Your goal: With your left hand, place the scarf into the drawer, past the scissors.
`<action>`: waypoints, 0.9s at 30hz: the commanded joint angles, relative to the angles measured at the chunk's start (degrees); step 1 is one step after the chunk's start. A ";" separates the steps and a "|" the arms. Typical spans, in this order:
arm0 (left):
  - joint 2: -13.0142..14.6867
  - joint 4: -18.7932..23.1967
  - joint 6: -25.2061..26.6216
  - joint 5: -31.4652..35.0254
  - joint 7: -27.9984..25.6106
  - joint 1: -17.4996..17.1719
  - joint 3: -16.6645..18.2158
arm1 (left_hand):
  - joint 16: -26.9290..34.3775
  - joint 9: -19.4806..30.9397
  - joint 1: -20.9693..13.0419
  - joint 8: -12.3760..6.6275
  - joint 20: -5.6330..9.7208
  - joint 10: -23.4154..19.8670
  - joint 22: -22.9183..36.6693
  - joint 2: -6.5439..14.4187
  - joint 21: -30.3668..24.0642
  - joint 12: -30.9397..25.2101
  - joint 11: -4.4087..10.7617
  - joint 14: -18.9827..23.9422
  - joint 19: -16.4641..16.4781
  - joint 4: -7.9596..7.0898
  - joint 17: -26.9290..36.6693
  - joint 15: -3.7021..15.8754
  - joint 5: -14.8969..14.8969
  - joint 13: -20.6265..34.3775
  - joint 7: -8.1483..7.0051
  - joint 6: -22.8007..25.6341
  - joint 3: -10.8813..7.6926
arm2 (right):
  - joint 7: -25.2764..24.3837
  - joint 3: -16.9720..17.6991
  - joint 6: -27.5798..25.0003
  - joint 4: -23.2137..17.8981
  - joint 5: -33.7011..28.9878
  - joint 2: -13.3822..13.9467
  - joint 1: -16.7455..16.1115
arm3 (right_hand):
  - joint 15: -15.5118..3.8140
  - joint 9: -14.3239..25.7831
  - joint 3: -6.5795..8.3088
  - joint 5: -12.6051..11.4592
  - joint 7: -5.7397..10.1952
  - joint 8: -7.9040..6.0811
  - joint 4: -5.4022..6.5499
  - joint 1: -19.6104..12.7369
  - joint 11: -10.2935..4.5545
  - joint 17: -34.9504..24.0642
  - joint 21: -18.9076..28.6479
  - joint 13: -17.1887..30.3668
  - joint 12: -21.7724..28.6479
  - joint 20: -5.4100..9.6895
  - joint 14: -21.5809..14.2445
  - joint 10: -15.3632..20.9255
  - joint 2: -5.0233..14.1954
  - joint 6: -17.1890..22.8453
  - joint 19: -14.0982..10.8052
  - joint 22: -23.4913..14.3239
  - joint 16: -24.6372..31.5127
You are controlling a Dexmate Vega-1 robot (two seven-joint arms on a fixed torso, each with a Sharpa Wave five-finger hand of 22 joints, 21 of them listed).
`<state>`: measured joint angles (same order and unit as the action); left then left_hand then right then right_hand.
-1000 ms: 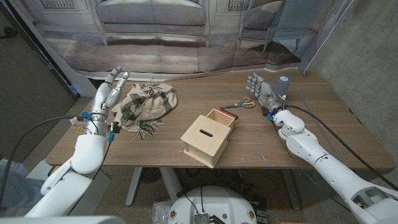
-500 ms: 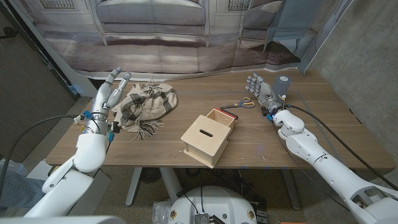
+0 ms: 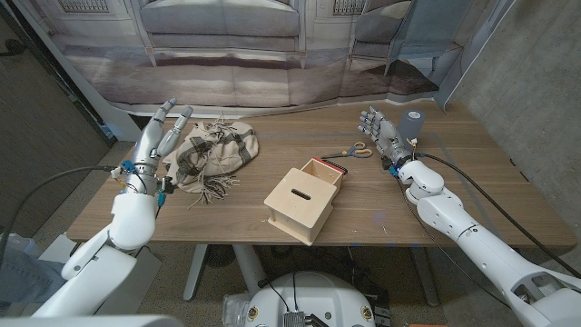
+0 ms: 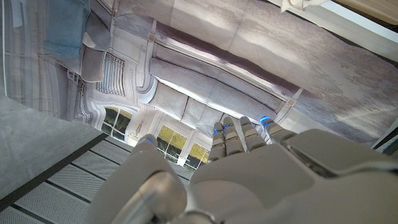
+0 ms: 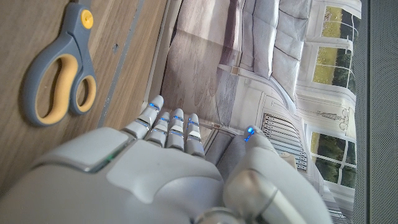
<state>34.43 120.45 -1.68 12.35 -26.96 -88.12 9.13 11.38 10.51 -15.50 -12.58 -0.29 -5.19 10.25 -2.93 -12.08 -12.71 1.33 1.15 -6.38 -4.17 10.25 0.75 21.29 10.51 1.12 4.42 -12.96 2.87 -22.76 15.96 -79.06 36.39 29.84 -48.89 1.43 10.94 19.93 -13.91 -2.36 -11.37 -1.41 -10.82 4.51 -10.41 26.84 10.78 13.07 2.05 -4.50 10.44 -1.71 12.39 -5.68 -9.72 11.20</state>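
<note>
- The left hand [image 3: 162,133] is up off the table at the far left, fingers stretched out and a bit spread, holding nothing. It sits just left of the scarf; can't really tell whether it touches the fabric.
- In the left wrist view the same left hand [image 4: 249,168] points its straight fingers at the printed backdrop, nothing in its grasp.
- The crumpled beige-and-brown plaid scarf with fringe [image 3: 212,153] is lying in a heap on the wooden table [image 3: 436,195], far-left part, with tassels trailing toward the near edge. So it's on the tabletop, well apart from the drawer.
- The light plywood box with a slot in its top [image 3: 302,202] sits around the middle of the table, turned at an angle, and its small drawer [image 3: 323,173] is pulled out on the far-right side.
- The grey-handled scissors with yellow-lined finger loops [image 3: 357,152] lie flat just beyond the drawer, between it and the right hand.
- The right hand [image 3: 380,130] is held up at the far right, fingers extended and relaxed apart, gripping nothing. Right next to it there's a small blue-grey cylinder thing [image 3: 415,121]; too small to say what it is.
- The right wrist view shows that right hand [image 5: 168,155] over the table edge, with the scissors [image 5: 59,65] resting on the wood near the fingertips, not touching.
</note>
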 commanded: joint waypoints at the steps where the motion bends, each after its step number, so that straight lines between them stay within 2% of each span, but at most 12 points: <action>1: 0.19 1.65 2.82 2.69 -1.46 -1.28 0.61 | -0.02 0.22 -0.53 0.13 -0.06 -0.57 0.11 0.03 0.17 0.15 0.01 0.60 0.20 -0.05 0.22 -0.06 0.50 0.27 0.04 0.57 0.20 | 0.15 -0.24 -0.37 -0.16 0.04 -0.06 0.06 | 0.05 0.16 0.02 0.35 0.00 -0.05 -0.41 -0.10 -0.08 -0.17 -0.25 0.12 0.06 -0.02 -0.64 0.63 0.36 0.39 -0.78 -0.35 -0.14; 7: 0.18 1.59 3.03 2.88 -1.54 -1.27 0.81 | -0.01 0.23 -0.63 0.16 0.01 -0.56 0.11 0.06 0.20 0.22 -0.09 0.75 0.21 -0.03 0.22 -0.08 0.57 0.28 -0.02 0.66 0.25 | 0.29 -0.42 -0.29 -0.06 -0.12 -0.18 0.26 | 0.00 0.16 -0.01 0.36 -0.01 -0.07 -0.44 -0.09 -0.12 -0.17 -0.37 0.12 0.04 -0.06 -0.69 0.65 0.38 0.44 -0.84 -0.35 -0.14; 15: 0.86 2.27 6.92 4.52 -0.88 -0.72 -0.16 | -0.06 0.24 -0.78 0.21 0.17 -0.81 0.11 0.09 0.22 0.21 -0.11 0.78 0.26 0.01 0.23 -0.12 0.67 0.28 -0.07 0.75 0.33 | 0.33 -0.58 0.06 0.07 -0.42 -0.35 0.45 | 0.03 0.16 -0.04 0.37 0.01 -0.06 -0.48 -0.09 -0.18 -0.17 -0.53 0.12 0.02 -0.04 -0.73 0.64 0.41 0.44 -0.91 -0.36 -0.14; 18: 1.25 2.18 7.95 4.58 -0.58 -0.24 -0.55 | -0.08 0.24 -0.89 0.26 -0.63 -0.83 0.12 0.12 0.23 0.26 0.12 0.84 0.29 0.04 0.23 -0.08 0.74 0.29 -0.20 0.80 0.37 | 0.56 -0.66 0.13 0.58 -0.30 -0.59 0.66 | 0.04 0.16 -0.05 0.37 -0.04 -0.07 -0.49 -0.08 -0.13 -0.17 -0.60 0.12 0.02 -0.08 -0.73 0.67 0.43 0.46 -0.93 -0.36 -0.15; 27: 2.26 2.13 10.05 4.93 -0.69 1.16 -1.50 | -0.18 0.25 -1.11 0.35 -0.74 -0.62 0.14 0.21 0.29 0.43 0.06 0.77 0.22 0.11 0.23 -0.11 0.86 0.29 -0.49 0.80 0.41 | 0.85 -0.81 0.69 1.58 -0.42 -1.00 0.93 | 0.07 0.15 -0.11 0.39 -0.05 -0.06 -0.52 -0.04 -0.11 -0.18 -0.78 0.12 0.02 -0.09 -0.73 0.74 0.45 0.46 -1.00 -0.36 -0.16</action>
<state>35.65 122.47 5.54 16.84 -28.06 -88.35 8.68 11.38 10.52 -15.73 -12.18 -0.61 -5.80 10.25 -2.70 -11.85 -12.47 1.34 1.61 -6.07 -3.99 10.26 0.71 21.96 10.51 0.91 4.83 -12.77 3.36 -23.37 15.98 -78.56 36.13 29.27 -48.32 1.44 10.95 19.68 -13.52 -2.36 -11.37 -1.65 -10.81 4.40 -10.41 26.46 10.78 13.07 2.04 -4.50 10.55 -1.72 12.38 -6.11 -10.01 11.20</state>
